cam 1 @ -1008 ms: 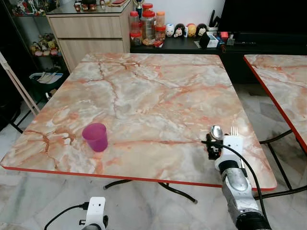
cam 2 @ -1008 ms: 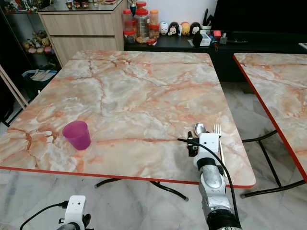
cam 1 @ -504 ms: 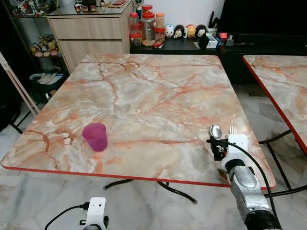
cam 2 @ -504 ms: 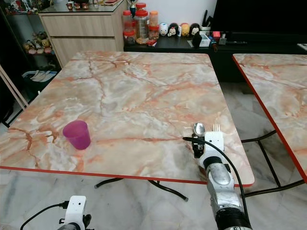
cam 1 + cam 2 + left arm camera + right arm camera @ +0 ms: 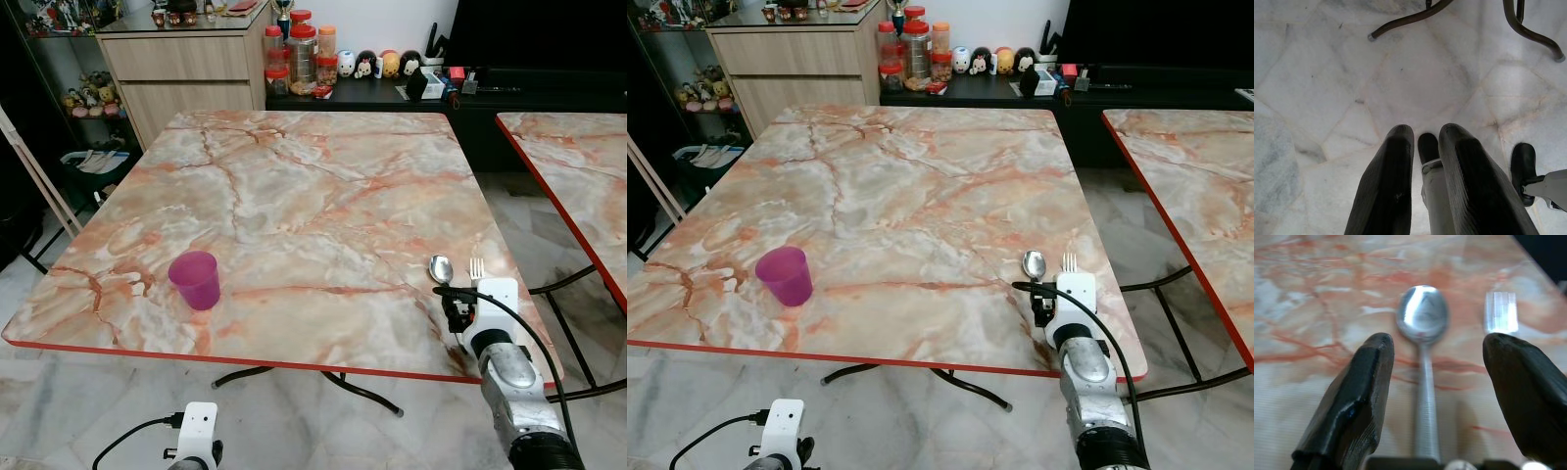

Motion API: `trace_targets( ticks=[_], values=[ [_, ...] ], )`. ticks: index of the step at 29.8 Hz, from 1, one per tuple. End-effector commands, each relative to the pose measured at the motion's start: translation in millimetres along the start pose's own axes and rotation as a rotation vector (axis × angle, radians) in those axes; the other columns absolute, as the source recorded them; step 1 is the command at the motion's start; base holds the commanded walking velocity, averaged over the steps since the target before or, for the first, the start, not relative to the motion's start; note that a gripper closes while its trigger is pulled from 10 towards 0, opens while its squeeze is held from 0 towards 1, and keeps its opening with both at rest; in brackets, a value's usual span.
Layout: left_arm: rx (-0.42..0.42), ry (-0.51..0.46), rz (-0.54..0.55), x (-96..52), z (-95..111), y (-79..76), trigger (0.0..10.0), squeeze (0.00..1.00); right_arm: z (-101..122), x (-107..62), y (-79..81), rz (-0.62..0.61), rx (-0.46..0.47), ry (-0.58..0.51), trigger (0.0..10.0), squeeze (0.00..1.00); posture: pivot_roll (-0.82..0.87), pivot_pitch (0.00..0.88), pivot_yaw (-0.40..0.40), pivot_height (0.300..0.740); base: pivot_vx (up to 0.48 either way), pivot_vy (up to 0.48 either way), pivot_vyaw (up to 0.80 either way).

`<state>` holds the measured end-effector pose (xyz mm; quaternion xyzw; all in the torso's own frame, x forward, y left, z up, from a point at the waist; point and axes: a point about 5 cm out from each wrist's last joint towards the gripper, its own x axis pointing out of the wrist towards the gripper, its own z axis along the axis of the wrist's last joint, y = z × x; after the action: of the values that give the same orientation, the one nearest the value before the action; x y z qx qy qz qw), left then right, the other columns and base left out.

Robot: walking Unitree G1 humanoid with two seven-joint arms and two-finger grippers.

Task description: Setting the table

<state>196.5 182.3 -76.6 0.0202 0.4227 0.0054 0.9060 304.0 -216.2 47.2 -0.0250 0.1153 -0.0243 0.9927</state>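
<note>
On the marble table point(image 5: 313, 186), a pink plastic cup point(image 5: 195, 279) stands upright near the front left. A metal spoon point(image 5: 441, 267) and a fork point(image 5: 477, 266) lie side by side near the front right edge, heads pointing away from me. My right gripper point(image 5: 1435, 340) is open just behind their heads, low over the table. The spoon point(image 5: 1422, 316) lies between its spread fingers point(image 5: 1359, 382) and the fork's tines point(image 5: 1501, 311) are beyond the other finger. My left gripper point(image 5: 1425, 134) hangs idle over the floor, fingers close together around nothing.
A second marble table point(image 5: 578, 166) stands to the right across a narrow gap. Behind the table are a wooden cabinet point(image 5: 186, 69) and a dark sideboard with jars point(image 5: 304, 49) and small figurines. Black table legs point(image 5: 1410, 19) curve over the tiled floor.
My right arm has slid to the right and back toward the table's front edge. The spoon, fork and cup have stayed where they were.
</note>
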Motion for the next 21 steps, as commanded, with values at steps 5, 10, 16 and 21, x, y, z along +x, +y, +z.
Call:
trace_targets(
  ticks=[5, 10, 16, 21],
  values=[
    [0.004, 0.009, 0.005, 0.2, 0.6, 2.7, 10.0, 0.00, 3.8, 10.5, 7.2, 0.010, 0.025, 0.037, 10.0, 0.00, -0.07, 0.000, 0.036, 0.740, 0.000, 0.000, 0.00],
    [0.007, 0.006, 0.010, 0.5, 2.5, 5.2, 10.0, 0.00, 9.5, 17.2, 9.1, -0.024, 0.035, 0.046, 10.0, 0.00, -0.07, 0.000, 0.042, 0.740, 0.000, 0.000, 0.00],
    [0.005, 0.006, 0.008, 0.7, 3.5, 6.3, 10.0, 0.00, 11.5, 20.4, 11.4, -0.028, 0.060, 0.048, 10.0, 0.00, -0.07, 0.000, 0.045, 0.740, 0.000, 0.000, 0.00],
    [0.019, 0.011, -0.004, 1.0, 4.0, 4.7, 10.0, 0.00, 9.6, 21.5, 10.3, -0.041, 0.091, 0.070, 10.0, 0.00, -0.07, 0.000, 0.049, 0.740, 0.000, 0.000, 0.00]
  ],
)
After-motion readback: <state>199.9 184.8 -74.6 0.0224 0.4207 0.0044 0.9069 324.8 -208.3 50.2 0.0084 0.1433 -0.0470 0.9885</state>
